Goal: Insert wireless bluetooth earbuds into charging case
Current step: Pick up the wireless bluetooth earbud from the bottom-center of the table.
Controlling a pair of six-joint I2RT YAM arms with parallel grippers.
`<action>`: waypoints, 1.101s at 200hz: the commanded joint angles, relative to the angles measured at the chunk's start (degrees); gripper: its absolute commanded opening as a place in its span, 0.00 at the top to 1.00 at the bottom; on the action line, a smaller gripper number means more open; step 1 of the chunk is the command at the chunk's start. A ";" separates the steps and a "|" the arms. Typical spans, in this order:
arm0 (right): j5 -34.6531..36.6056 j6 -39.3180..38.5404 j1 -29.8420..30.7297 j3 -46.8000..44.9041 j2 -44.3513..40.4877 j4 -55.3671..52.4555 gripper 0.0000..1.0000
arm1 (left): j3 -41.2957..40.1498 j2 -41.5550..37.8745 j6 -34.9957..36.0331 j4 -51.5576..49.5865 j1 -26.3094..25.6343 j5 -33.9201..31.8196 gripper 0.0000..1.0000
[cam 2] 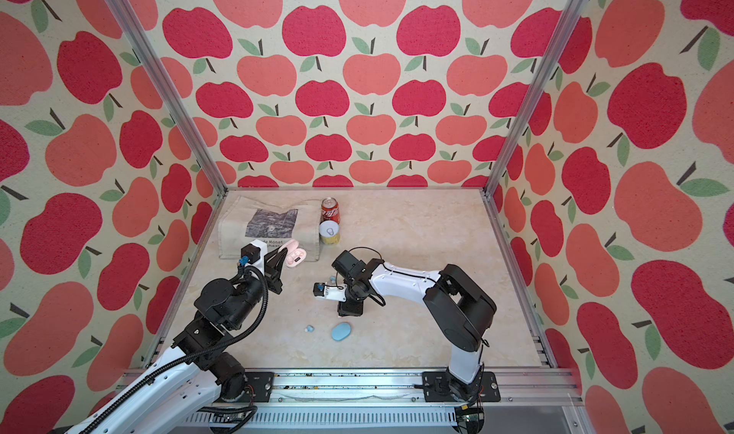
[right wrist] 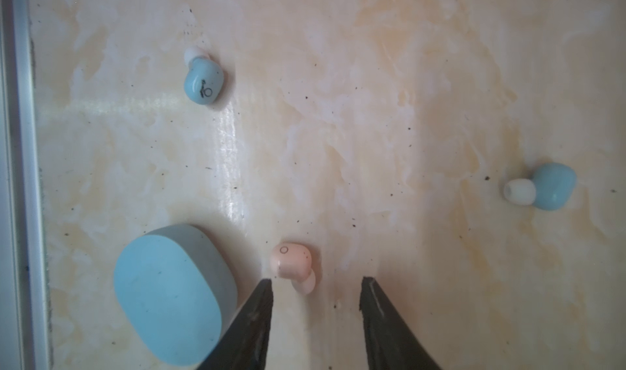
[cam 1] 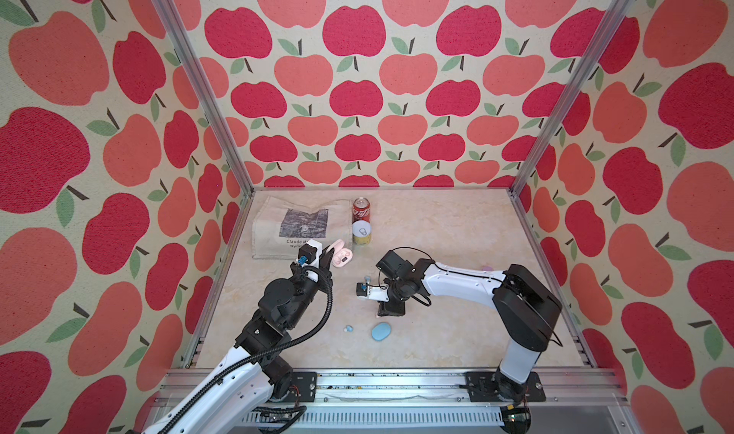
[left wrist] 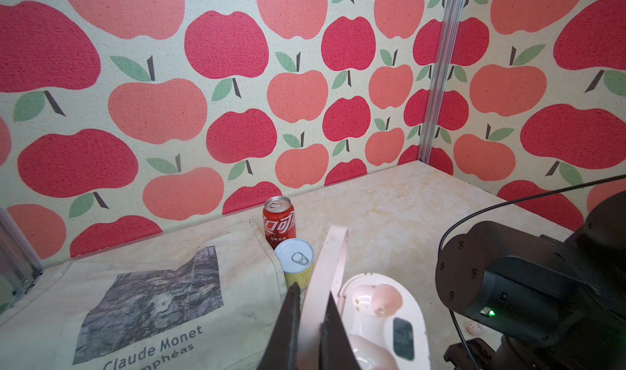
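Your right gripper (right wrist: 316,280) hangs open and empty, its tips aimed down at a pink bud (right wrist: 291,261) on the table (right wrist: 372,114). Just nearer sits the shut blue case (right wrist: 172,293), with the near blue bud (cam 1: 348,328) to its left. The far blue bud (cam 1: 367,279) lies beyond. Farther left, your left gripper (left wrist: 312,289) pinches the raised lid (left wrist: 333,260) of the open pink case (left wrist: 382,317), near the bag (left wrist: 135,300), yellow can (left wrist: 294,258) and red can (left wrist: 279,221).

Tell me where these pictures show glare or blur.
Right wrist view: soft throughout, with a glare streak on the table near the blue case. Left wrist view: the near fingers and lid are blurred, the red can sharp. Both top views: even light.
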 commanded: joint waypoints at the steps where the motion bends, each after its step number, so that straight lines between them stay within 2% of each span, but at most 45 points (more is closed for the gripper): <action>1: -1.96 -2.51 0.79 1.68 1.71 -2.16 0.54 | -0.76 -0.80 0.31 0.17 0.47 -1.28 1.00; 60: -1.01 -1.15 1.47 4.29 5.36 -2.24 0.56 | -1.63 -1.72 0.00 0.07 0.81 -1.58 1.00; 135: -1.04 0.08 1.72 5.68 7.06 -3.63 0.70 | -2.44 -4.58 -0.02 -1.77 2.11 -1.94 1.00; 176: -0.52 0.72 1.73 5.11 6.33 -4.42 0.76 | -2.36 -4.24 -0.06 -1.46 2.48 -1.46 1.00; 220: 1.16 1.99 1.70 4.26 5.14 -4.76 0.87 | -1.78 -3.23 0.14 -0.92 2.65 -0.93 1.00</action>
